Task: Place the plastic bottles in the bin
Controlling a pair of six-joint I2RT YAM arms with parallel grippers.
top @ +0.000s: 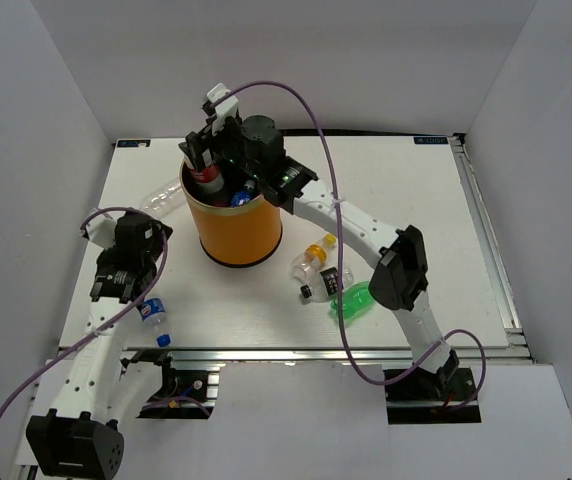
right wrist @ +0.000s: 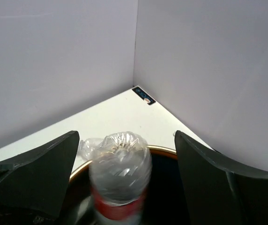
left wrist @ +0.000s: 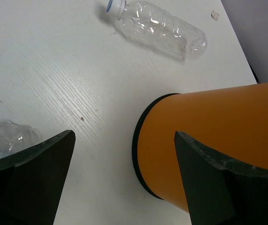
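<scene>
Gripper by gripper: my right gripper hangs over the orange bin, at the far-left side of its mouth. Its fingers are spread wide and grip nothing. Between them, touching neither, a red-labelled bottle, just let go, is dropping into the bin, its crumpled clear end up toward my wrist camera and poking above the rim. The bin is upright on the bench, left of middle.

My left gripper is also wide apart and empty, held over bare bench on the near-left side of the bin. Just beside one of its fingers lies a crushed clear bottle with a blue cap. Beyond the bin's left side, toward the far edge, a label-less clear bottle lies on its side, apart from the bin.

To the right of the bin, beside my right forearm, three more lie close together. They are an orange-capped bottle, a black-labelled bottle and the green bottle, which is partly under the arm.
</scene>
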